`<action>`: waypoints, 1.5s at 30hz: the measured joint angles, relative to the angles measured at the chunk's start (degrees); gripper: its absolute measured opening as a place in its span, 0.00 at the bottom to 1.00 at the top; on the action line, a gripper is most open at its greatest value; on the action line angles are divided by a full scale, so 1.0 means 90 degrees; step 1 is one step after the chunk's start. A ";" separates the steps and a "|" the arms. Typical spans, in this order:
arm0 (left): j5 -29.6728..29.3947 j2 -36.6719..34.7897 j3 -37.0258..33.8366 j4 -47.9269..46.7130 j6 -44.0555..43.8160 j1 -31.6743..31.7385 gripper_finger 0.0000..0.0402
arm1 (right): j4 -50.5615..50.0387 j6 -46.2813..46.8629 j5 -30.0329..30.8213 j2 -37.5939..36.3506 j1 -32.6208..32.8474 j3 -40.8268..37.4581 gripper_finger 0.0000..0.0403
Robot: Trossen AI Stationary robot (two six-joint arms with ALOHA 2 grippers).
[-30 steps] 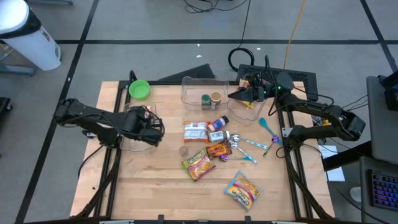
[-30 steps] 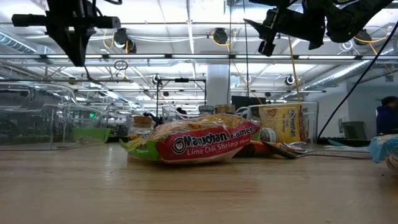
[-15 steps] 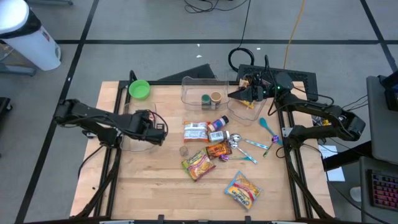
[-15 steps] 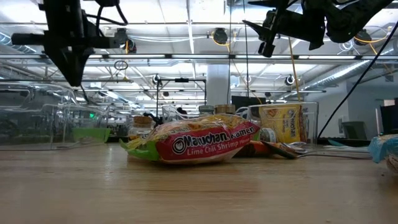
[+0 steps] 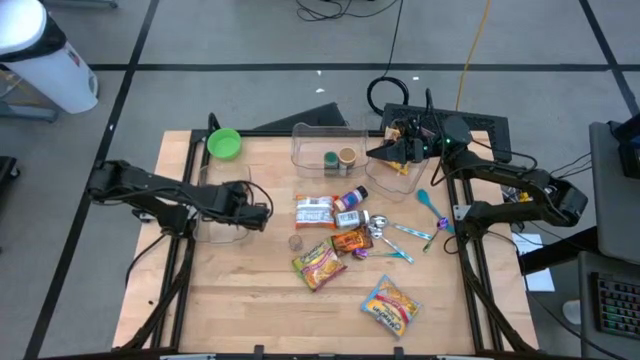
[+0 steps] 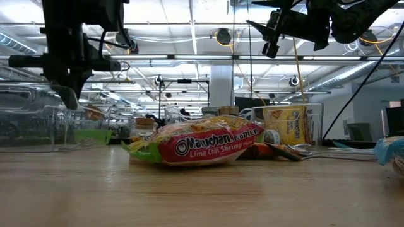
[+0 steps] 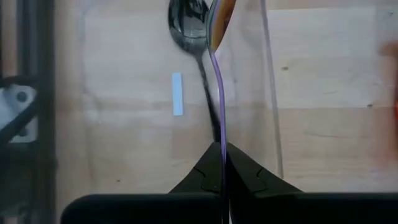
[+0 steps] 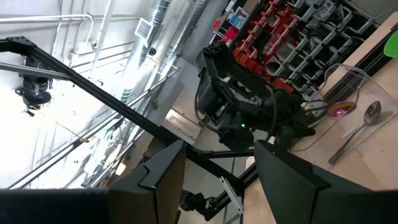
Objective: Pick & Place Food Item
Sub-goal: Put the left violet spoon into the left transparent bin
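Observation:
My left gripper [image 5: 262,210] is shut on a thin purple-handled spoon [image 7: 216,93] with an orange bowl [image 7: 222,15], over the clear container [image 5: 222,225] at the table's left. It also shows in the low view [image 6: 68,98]. A grey metal spoon [image 7: 189,25] lies flat in the clear container below the held spoon. My right gripper [image 5: 385,150] is open and empty, high above the clear bin [image 5: 400,172] at the back right. Food packs lie mid-table: a Nauchan ramen pack [image 5: 318,263], a second noodle pack [image 5: 390,305], a box [image 5: 314,211] and a small bottle [image 5: 351,200]. My left gripper pinches the purple spoon's handle at its end [image 7: 222,152] between its two fingers. The spoon runs on forward in line with the fingers and shows edge-on. Its orange bowl end is farthest from the fingers, and it is clear of the table beside the container's clear wall [image 7: 270,93].
A green bowl [image 5: 224,143] stands at the back left. A clear bin [image 5: 325,150] with two small jars stands at the back middle. Coloured spoons [image 5: 430,200] lie at the right. A strip of pale tape [image 7: 178,93] is stuck on the wood.
My left gripper has moved a little toward the table's right edge and has come down over the clear container, still shut on the spoon. My right arm has kept still.

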 joint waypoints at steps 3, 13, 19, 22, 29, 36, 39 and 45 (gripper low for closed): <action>-0.0012 -0.0002 -0.0078 0.0192 0.0007 0.0003 0.00 | 0.0000 0.0000 0.0000 0.0000 0.0000 -0.0002 0.46; -0.0106 -0.0002 -0.0158 0.0358 0.0233 0.0062 0.00 | -0.0049 -0.0009 -0.0001 0.0000 0.0000 -0.0002 0.46; 0.0045 -0.0002 -0.0412 0.0728 0.0248 0.0232 0.00 | -0.0049 -0.0020 -0.0002 0.0000 0.0000 -0.0002 0.46; 0.0059 -0.0004 -0.0572 0.1116 0.0330 0.0311 0.00 | -0.0049 -0.0022 -0.0002 0.0000 0.0000 -0.0002 0.46; 0.0141 -0.0005 -0.0904 0.1595 0.0399 0.0449 0.00 | -0.0049 -0.0022 0.0000 0.0000 0.0000 -0.0002 0.46; 0.0232 -0.0005 -0.1183 0.1889 0.0398 0.0488 0.00 | -0.0107 -0.0024 0.0020 -0.0002 0.0000 0.0000 0.46; 0.0227 -0.0010 -0.1318 0.2127 0.0371 0.0494 0.00 | -0.0153 -0.0024 0.0058 -0.0002 0.0000 -0.0002 0.46; 0.0258 0.0005 -0.1566 0.2436 0.0348 0.0491 0.01 | -0.0193 -0.0023 0.0319 -0.0002 0.0000 -0.0002 0.46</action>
